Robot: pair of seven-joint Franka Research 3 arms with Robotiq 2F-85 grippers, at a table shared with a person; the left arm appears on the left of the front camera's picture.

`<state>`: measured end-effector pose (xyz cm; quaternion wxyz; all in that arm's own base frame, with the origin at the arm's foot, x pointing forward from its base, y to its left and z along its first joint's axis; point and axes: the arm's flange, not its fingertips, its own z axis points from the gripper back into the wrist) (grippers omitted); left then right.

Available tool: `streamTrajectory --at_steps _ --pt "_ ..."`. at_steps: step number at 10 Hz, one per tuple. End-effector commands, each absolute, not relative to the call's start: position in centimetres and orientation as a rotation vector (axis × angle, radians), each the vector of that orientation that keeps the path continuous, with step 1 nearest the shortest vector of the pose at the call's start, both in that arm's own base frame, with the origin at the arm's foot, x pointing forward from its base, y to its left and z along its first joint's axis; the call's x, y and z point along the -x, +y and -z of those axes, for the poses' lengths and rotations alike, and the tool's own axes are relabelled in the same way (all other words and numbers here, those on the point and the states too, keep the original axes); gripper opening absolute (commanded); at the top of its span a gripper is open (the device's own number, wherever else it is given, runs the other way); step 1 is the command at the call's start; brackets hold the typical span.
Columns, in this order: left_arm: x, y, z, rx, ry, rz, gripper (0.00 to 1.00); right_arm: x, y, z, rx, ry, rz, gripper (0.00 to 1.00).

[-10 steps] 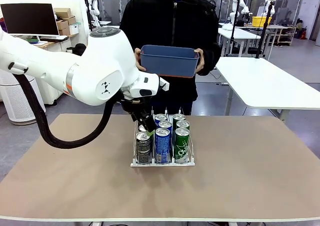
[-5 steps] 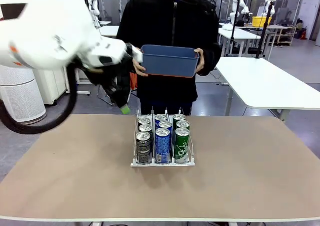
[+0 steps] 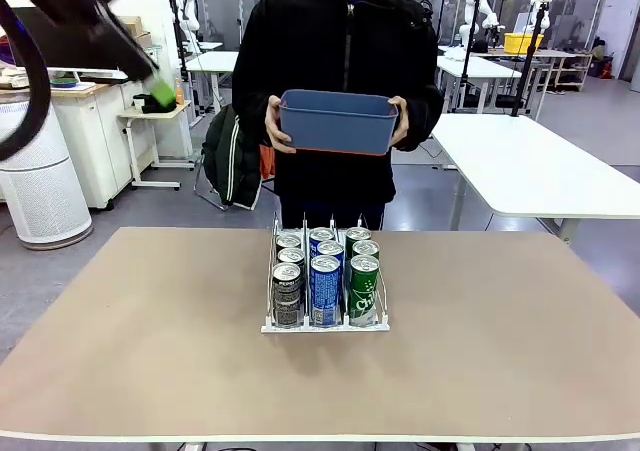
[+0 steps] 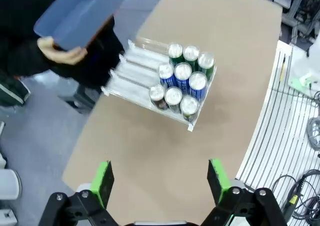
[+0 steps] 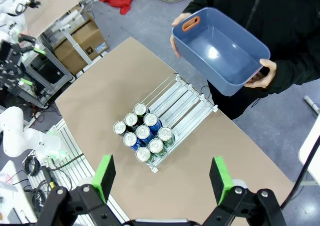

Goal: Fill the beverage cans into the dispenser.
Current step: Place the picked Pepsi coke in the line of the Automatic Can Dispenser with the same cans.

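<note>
While a person holds a blue bin (image 3: 337,121) at top centre of the front view, nine cans (image 3: 325,276) fill the dispenser (image 3: 325,323) mid-table (image 3: 500,351); the left gripper (image 3: 150,86) blurs at upper left.

Left wrist view: released fingers (image 4: 102,183) below, cans upper centre.

Right wrist view: the right gripper (image 5: 162,178) spread wide, grasping nothing, cans centre.

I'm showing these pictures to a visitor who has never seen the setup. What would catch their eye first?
Probably the slim aluminium drink cans, nine of them, black, blue and green, packed three per lane at the near end of the low clear plastic dispenser in the middle of the brown table. Behind it, a person in black holds an empty blue plastic bin with both hands.
</note>
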<state>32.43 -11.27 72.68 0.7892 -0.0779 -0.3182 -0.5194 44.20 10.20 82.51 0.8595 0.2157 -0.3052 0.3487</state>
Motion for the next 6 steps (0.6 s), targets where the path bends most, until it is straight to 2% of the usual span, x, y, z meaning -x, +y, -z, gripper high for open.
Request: streamTrajectory --at_steps 1,4,6 --pt "-32.9 -11.4 -75.7 0.252 -0.708 1.133 1.0 -44.1 10.2 -82.5 -0.46 -0.641 -0.736 1.0" --pt "-33.0 -10.0 -80.7 0.202 -0.765 0.986 1.0 -44.1 10.2 -82.5 -0.46 -0.641 -0.736 1.0" --pt "-33.3 -9.3 -82.0 0.21 -0.795 0.95 1.0 -44.1 10.2 -82.5 -0.46 -0.641 -0.736 1.0"
